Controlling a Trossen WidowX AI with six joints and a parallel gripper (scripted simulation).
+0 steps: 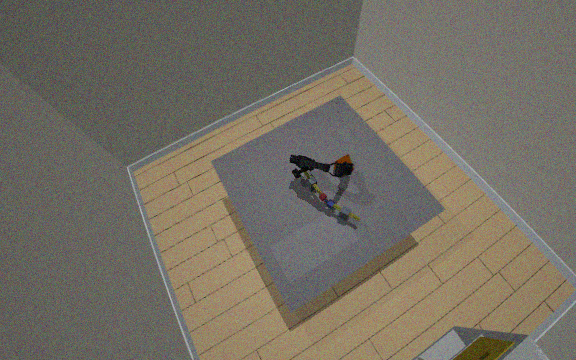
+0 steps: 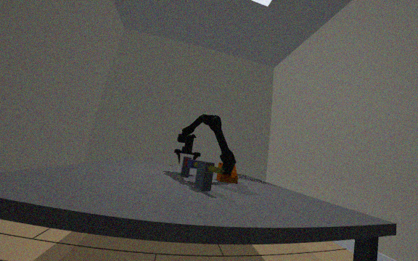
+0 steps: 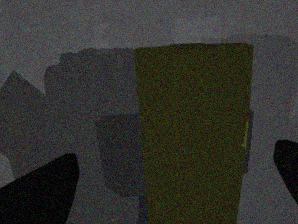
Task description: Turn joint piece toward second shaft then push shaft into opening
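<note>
My gripper (image 1: 305, 176) (image 2: 187, 159) (image 3: 177, 157) is open, its fingers apart on either side of the second shaft (image 1: 307, 175) (image 3: 192, 100), with a gap on each side in the wrist view. This yellow shaft runs through the far grey block (image 2: 184, 170) towards the red joint piece (image 1: 323, 196). A blue part (image 1: 331, 204) (image 2: 191, 163) sits beside the red piece, on the end of the fixed yellow shaft (image 1: 356, 218) (image 2: 214, 169). The near grey block (image 2: 204, 177) bears that shaft. The red piece and second shaft look roughly in line; how deep the shaft sits is too small to tell.
The black arm (image 1: 318, 165) (image 2: 221, 135) arches from its orange base (image 1: 344, 160) (image 2: 234, 177), which stands beside the blocks on the grey table (image 1: 368, 235) (image 2: 122, 203). Shadows of arm and shafts lie on the table top.
</note>
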